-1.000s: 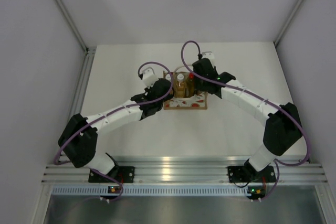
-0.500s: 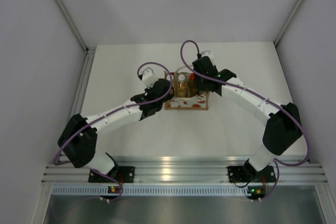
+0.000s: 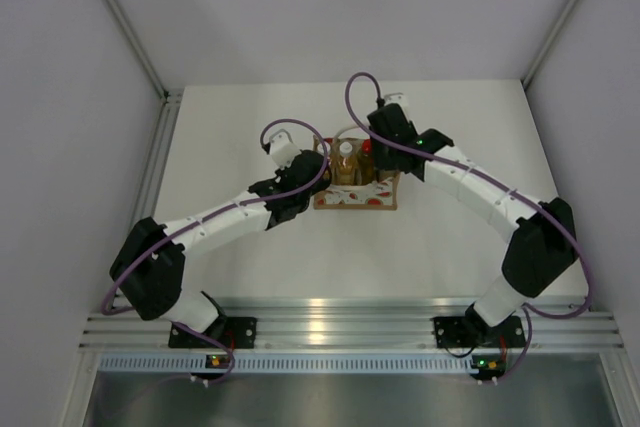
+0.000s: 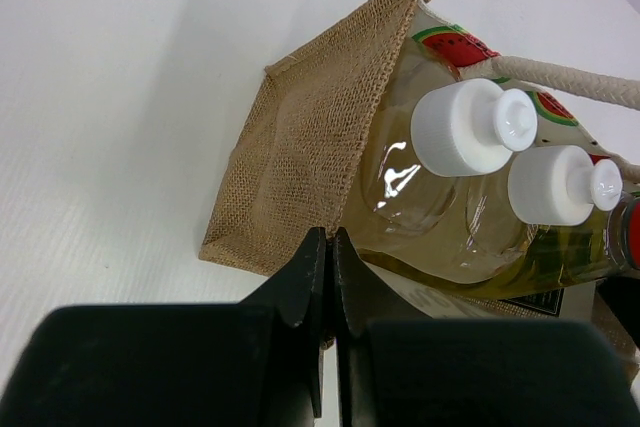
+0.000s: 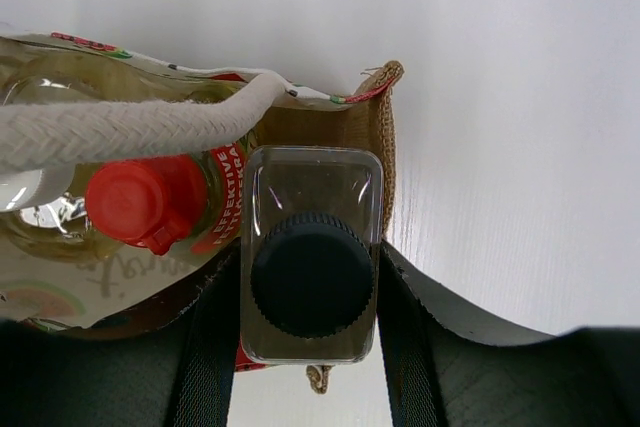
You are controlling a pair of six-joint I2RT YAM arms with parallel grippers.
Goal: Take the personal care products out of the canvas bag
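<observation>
The canvas bag (image 3: 352, 194) stands mid-table, its burlap side (image 4: 310, 147) in the left wrist view. My left gripper (image 4: 330, 244) is shut on the bag's near rim (image 3: 308, 180). Two amber bottles with white caps (image 4: 470, 127) (image 4: 560, 184) stand inside. My right gripper (image 5: 308, 259) is shut on the clear bottle with the dark grey cap (image 5: 310, 272) at the bag's right end (image 3: 380, 150). The yellow bottle with the red cap (image 5: 145, 202) stands beside it, under a white loop handle (image 5: 130, 132).
White table (image 3: 450, 237) with grey walls on the left, back and right. An aluminium rail (image 3: 340, 327) runs along the near edge by the arm bases. Purple cables loop over both wrists.
My right gripper has shifted slightly towards the back with the clear bottle. The bag's right end has pulled up a little. The left gripper has stayed at the bag's rim.
</observation>
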